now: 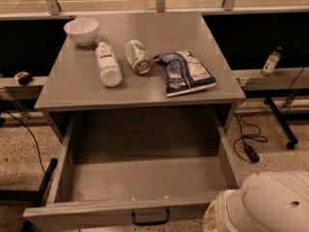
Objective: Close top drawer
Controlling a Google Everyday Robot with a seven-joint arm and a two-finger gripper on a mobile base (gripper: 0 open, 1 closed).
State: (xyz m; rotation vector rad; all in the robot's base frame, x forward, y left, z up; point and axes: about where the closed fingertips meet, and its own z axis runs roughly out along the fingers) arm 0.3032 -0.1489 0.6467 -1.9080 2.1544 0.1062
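the gripper itself is barely seen, only its yellowish fingertips showing at the left edge of the white rounded arm shell (263, 204) at the lower right corner, and it is closed, though it cannot be told whether anything is held. just left of that shell the top drawer (145, 178) is found pulled well out, the right end of its front panel covered by the shell and its black bar handle (150, 219) further left. beyond it, on the grey cabinet top (72, 88), a chip bag (186, 72), a tipped can (138, 56), a lying bottle (108, 65) and a white bowl (81, 31) are set, each farther leftward.
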